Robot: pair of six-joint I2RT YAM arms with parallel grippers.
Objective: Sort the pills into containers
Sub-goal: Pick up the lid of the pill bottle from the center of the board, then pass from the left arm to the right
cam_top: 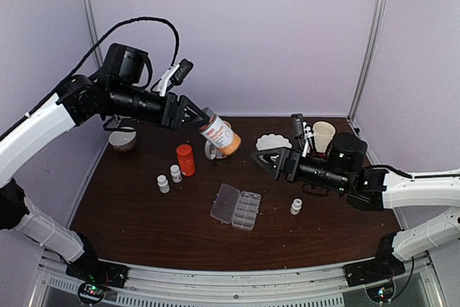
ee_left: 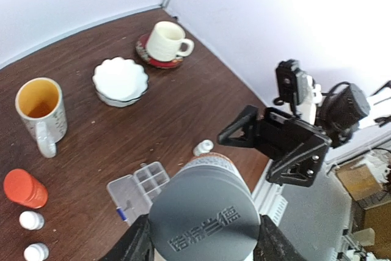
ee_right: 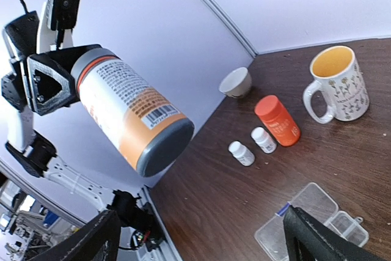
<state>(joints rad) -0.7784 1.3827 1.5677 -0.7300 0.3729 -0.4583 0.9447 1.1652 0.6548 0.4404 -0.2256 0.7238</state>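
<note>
Can't spot any pills in the box (cam_top: 236, 206) from above, way too tiny. In the left wrist view the bottle (ee_left: 204, 218) blocks a corner of the box, and the right wrist view crops it at the bottom.

Dark brown wood-grain counter (cam_top: 144, 228). Far left: one small bowl (cam_top: 122, 139). Left of centre: an orange bottle (cam_top: 185, 159), upright, with a first white bottle (cam_top: 175, 173) just beside it and a second white bottle (cam_top: 163, 184) slightly nearer. Far centre: a patterned mug (ee_left: 41, 113), yellow inside, and to its right a white scalloped dish (cam_top: 271, 141). Far right: a cream cup (cam_top: 323, 136) standing on a red-rimmed saucer (ee_left: 144, 53). Near centre: a clear organizer box (cam_top: 236, 206), lid lying open to the left. Right of it, apart: a third white bottle (cam_top: 296, 207), upright.
</note>
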